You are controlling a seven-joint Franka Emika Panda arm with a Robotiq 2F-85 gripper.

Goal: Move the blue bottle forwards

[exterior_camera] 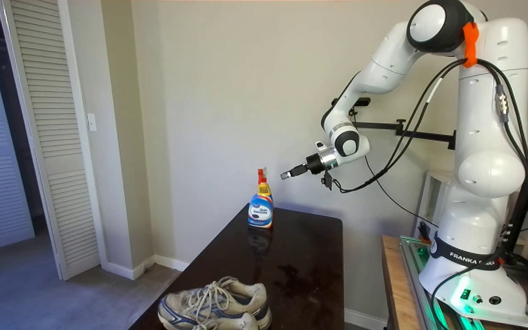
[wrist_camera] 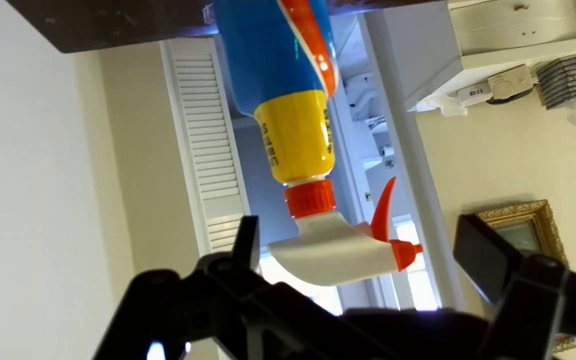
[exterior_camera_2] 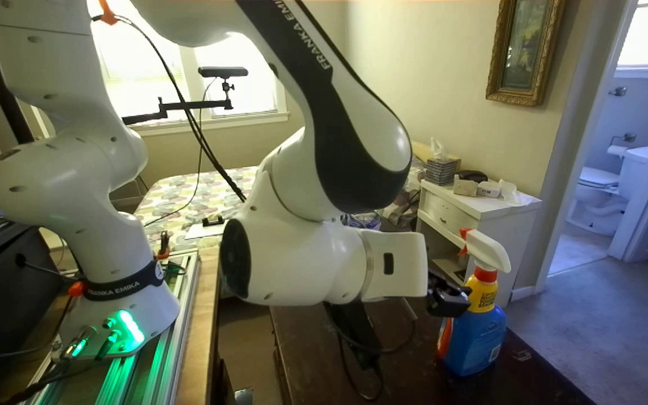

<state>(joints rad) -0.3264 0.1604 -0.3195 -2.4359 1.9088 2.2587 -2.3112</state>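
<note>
Blue bottle (exterior_camera: 260,205) upright on table (exterior_camera: 310,256), just below frame centre in an exterior view, long axis near vertical. Pincer (wrist_camera: 365,251) spread wide, holding nothing. Bottle's body lies lower left of it in that exterior view, apart; reach likely down-left.

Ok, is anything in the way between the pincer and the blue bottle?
Nothing visible. In an exterior view, only a gap shows between the open pincer and the blue bottle; the wrist view also shows its spray head unobstructed.
</note>
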